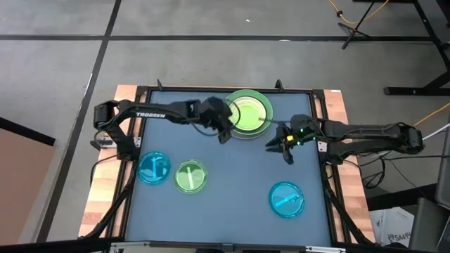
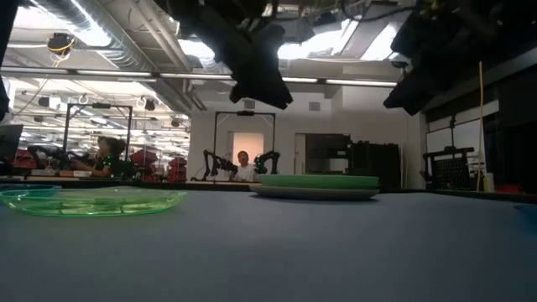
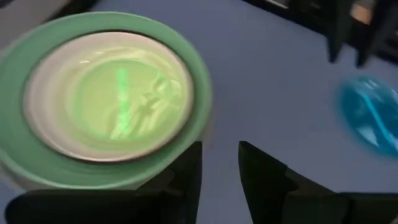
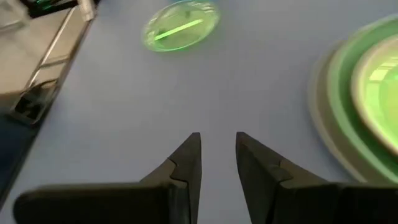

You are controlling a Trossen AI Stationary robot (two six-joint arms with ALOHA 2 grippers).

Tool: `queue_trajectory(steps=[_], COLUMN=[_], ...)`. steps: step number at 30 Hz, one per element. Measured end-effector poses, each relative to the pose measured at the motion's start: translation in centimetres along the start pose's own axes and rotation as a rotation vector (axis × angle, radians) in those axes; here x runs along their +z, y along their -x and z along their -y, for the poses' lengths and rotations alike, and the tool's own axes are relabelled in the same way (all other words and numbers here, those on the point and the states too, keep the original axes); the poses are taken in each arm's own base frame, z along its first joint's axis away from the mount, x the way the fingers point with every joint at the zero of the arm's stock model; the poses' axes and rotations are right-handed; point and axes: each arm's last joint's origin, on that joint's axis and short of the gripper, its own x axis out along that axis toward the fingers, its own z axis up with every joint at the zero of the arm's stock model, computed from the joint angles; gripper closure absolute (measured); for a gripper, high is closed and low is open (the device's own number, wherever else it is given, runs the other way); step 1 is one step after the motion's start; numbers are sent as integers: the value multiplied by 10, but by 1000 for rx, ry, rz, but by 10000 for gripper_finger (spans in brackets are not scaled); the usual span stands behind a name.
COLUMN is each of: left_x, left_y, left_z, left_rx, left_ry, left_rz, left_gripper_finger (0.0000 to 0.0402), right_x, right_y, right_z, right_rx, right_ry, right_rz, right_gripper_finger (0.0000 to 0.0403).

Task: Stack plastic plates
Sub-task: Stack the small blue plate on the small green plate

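I see the stack (image 1: 247, 112) at the table's far edge: light green plate (image 3: 37, 171) with a translucent green plate (image 3: 112, 93) uppermost. Left gripper (image 1: 223, 132) hovers just beside the stack, fingers slightly apart, empty. Right gripper (image 1: 275, 146) moves near the stack, fingers slightly apart.

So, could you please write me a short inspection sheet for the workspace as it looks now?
Surface: grey-blue table in a dark frame.
Job's things: stack at the far edge, light green plate with a small green plate on top; loose: blue plate, green plate, second blue plate.
Clutter: nothing seen.
Grippers: left gripper beside the stack, open, empty; right gripper just right of the stack, open, empty.
Cables: yellow cable on the floor.
Surroundings: a seated person in the room beyond.
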Motion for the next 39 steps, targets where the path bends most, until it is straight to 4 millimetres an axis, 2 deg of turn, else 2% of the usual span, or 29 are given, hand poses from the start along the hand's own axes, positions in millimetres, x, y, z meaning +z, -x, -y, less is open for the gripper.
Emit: queue_trajectory(steps=[11, 17, 23, 27, 33, 39], left_x=[-49, -59, -63, -65, -65, -65], left_y=[-1, 4, 7, 8, 8, 8], left_z=[68, 92, 106, 109, 110, 110], left_rx=[-92, -139, -177, -183, -168, -167], left_ry=[-159, -209, -232, -238, -240, -240], left_rz=[-95, -97, -82, -82, -76, -76], left_gripper_finger=[304, 304, 304, 304, 304, 304], right_x=[-11, -27, -44, -48, -48, -55], right_y=[-12, -11, -7, -6, -10, -23], right_z=[-49, -61, -62, -59, -60, -60], right_rx=[152, 172, 51, -3, 30, 50], right_ry=[38, -37, -132, -152, -157, -166], right_rz=[-77, -227, -381, -417, -429, -516], right_gripper_finger=[313, 313, 313, 313, 313, 313])
